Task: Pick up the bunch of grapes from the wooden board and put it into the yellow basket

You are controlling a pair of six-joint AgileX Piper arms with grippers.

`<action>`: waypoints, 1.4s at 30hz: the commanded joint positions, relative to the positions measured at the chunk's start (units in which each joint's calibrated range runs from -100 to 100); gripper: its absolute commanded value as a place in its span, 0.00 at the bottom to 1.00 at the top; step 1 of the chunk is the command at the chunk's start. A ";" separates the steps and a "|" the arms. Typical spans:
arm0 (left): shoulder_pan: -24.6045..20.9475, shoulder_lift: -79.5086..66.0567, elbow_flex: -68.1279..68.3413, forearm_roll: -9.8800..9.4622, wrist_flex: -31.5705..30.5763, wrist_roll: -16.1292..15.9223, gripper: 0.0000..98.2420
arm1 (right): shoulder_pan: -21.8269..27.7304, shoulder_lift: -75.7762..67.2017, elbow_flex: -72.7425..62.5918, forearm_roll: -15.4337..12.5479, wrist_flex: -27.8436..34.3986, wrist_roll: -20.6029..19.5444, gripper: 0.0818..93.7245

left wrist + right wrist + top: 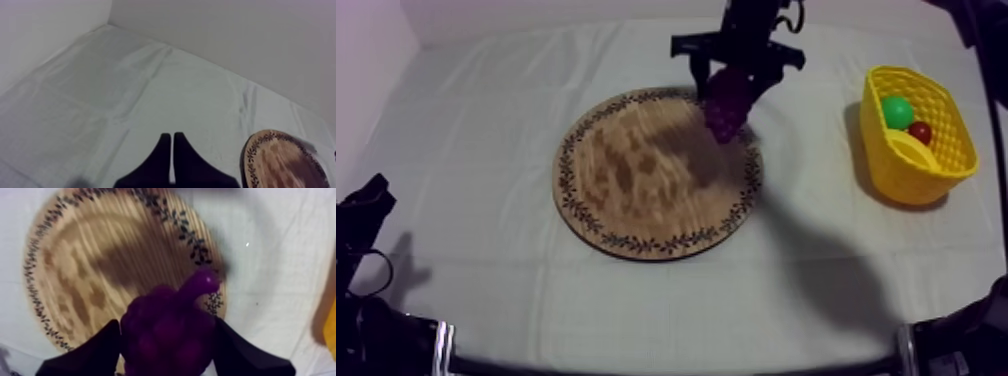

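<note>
**A:** Grey-white cloth, creased, covers the table; pale wall behind; round wooden board sits mid-table; yellow basket well off to its right.

**B:** And the bunch of grapes: deep purple, knobbly, a stub of stem poking out; it's over the board's far right rim.

**A:** Right gripper has it; black fingers clamped on either side of the bunch.

**B:** Left gripper low over bare cloth; fingers pressed together on nothing.

Dim soft light, faint shadows on cloth
</note>
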 commanded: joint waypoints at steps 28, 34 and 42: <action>-0.01 0.03 0.04 0.01 0.03 0.00 0.00 | 14.53 -21.50 14.08 5.31 1.53 11.46 0.47; -0.01 0.03 0.04 0.01 0.03 0.00 0.00 | 20.31 -25.74 19.33 7.02 1.02 14.25 0.47; -0.01 0.03 0.04 0.01 0.03 0.00 0.00 | 26.59 -29.37 25.78 9.03 -0.44 16.54 0.48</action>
